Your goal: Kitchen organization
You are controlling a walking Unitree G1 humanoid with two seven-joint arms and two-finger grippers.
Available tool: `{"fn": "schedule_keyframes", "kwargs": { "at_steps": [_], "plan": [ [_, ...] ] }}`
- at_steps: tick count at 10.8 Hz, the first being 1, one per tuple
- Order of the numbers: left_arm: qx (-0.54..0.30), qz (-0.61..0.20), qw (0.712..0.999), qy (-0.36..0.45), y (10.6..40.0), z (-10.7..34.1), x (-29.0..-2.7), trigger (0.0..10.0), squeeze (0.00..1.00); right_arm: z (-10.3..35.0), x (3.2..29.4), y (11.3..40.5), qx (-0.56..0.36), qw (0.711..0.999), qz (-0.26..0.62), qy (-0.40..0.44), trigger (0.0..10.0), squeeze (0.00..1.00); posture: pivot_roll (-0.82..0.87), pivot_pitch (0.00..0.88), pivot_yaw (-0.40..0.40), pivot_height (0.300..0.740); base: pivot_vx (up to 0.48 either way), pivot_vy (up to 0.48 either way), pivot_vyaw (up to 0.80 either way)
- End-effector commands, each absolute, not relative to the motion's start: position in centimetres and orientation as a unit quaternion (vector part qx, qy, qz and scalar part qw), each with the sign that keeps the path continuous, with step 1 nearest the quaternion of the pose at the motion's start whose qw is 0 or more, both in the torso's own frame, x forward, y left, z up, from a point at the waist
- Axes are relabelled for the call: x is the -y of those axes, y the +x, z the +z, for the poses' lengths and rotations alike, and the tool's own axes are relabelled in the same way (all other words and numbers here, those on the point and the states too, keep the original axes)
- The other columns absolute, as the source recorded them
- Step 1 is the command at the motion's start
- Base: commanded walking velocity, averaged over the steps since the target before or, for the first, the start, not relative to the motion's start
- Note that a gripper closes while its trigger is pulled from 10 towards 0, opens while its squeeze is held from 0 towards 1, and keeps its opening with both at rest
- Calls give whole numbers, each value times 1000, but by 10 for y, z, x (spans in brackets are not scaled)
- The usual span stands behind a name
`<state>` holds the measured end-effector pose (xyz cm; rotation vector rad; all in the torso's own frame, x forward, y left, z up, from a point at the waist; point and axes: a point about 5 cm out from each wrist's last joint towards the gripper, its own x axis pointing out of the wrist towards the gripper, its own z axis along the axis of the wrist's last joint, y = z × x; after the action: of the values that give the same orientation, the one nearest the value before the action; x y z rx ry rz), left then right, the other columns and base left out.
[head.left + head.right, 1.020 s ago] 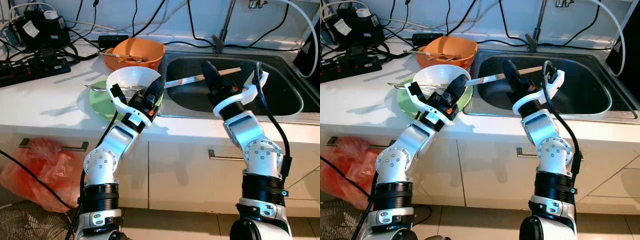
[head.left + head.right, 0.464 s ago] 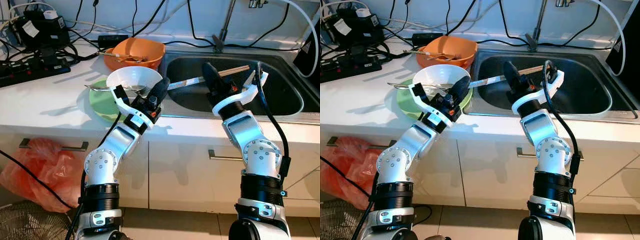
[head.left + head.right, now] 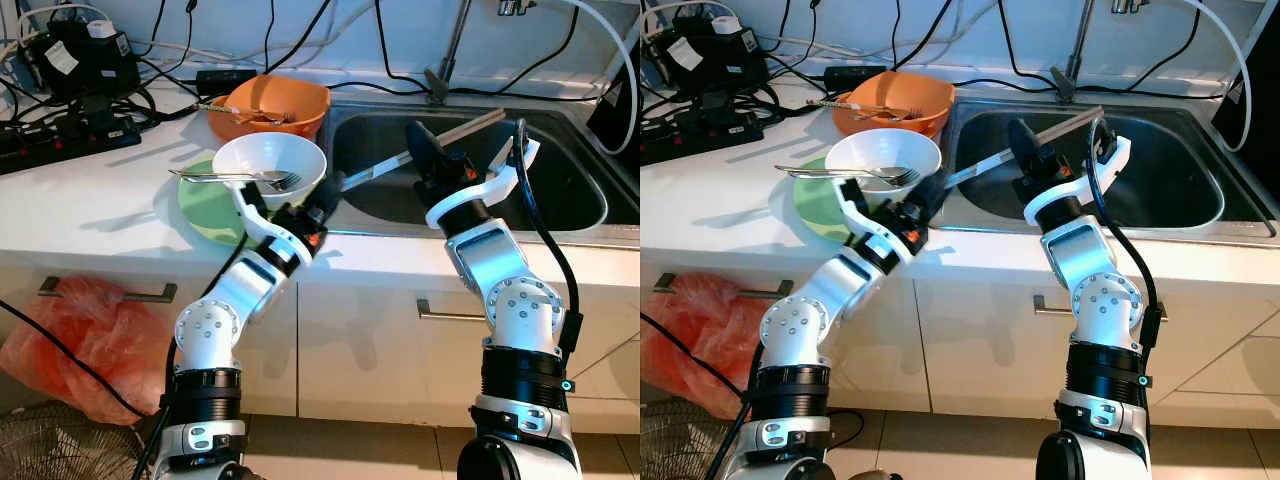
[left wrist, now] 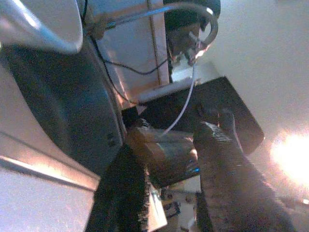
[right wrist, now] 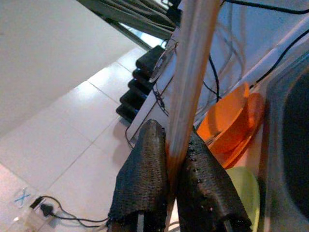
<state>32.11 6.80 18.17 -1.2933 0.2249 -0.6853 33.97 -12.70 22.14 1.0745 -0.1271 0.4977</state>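
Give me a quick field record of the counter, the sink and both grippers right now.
right gripper: over the sink, shut on the chopsticks
chopsticks: slanted, low end toward the counter edge, high end toward the faucet
left gripper: at the counter edge beside the white bowl, fingers open, holding nothing
white bowl: on the green plate, fork across its rim
orange bowl: behind the white bowl, utensils inside
counter back left: power strips and cables

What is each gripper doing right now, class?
Left gripper: open, holding nothing, at the sink's edge.
Right gripper: shut on the chopsticks.
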Motion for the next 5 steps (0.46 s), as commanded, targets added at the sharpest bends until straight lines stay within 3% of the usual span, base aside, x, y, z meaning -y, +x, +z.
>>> {"fn": "schedule_keyframes", "kwargs": {
  "at_steps": [1,2,3,5],
  "plan": [
    [-106,-324,740,-580,319,186,-59,10000,1000,223,129,341,59,837,223,496,0,0,41,38,6,740,0,0,0],
    [-106,-320,750,-570,318,186,-59,10000,1000,221,129,340,58,838,220,496,0,0,40,40,7,740,0,0,0],
    [-101,-308,796,-512,318,187,-61,10000,1000,220,135,344,65,855,186,480,0,0,41,41,7,740,0,0,0],
    [-88,-302,850,-423,320,189,-63,10000,1000,220,146,350,74,875,150,454,0,0,48,44,6,740,0,0,0]
  ]
}}
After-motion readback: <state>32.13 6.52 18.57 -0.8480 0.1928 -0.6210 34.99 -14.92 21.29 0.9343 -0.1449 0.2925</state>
